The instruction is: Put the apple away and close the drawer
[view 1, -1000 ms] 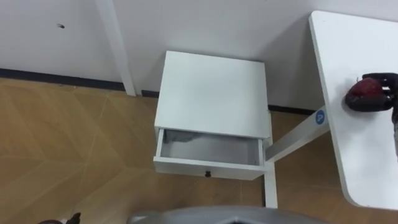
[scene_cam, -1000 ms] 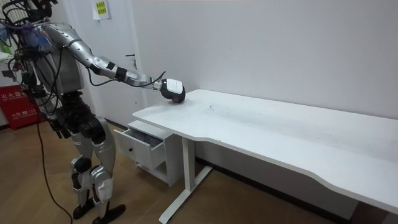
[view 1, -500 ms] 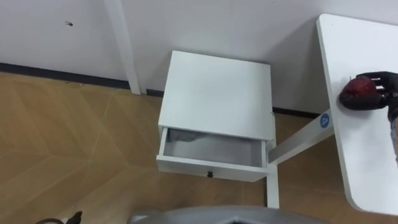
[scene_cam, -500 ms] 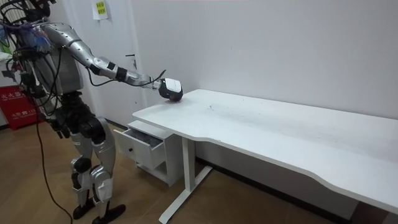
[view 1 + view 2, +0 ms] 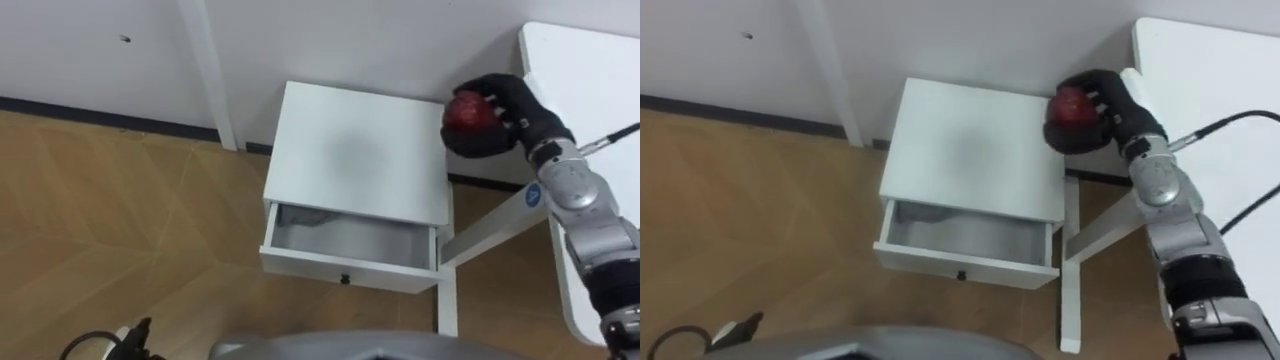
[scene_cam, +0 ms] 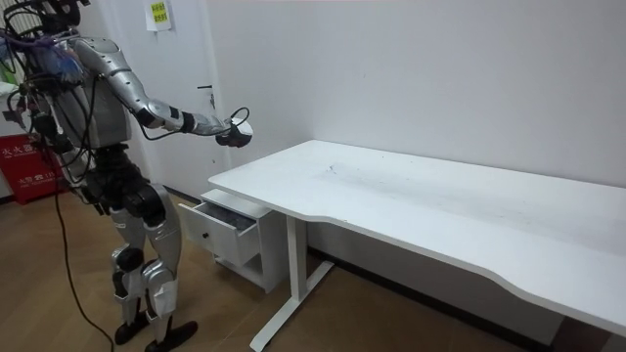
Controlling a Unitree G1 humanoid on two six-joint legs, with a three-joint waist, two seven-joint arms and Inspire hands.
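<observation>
Apple (image 5: 468,112), part-hidden, w/in curled fingers (image 5: 500,90) of right hand (image 5: 512,122) over cabinet (image 5: 360,150) corner; drawer (image 5: 345,268) open.

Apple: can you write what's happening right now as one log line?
apple: held in right hand, in air by right edge of cabinet | drawer: open, no apple inside

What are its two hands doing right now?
Left hand: open, holding nothing.
Right hand: closed round the apple.
</observation>
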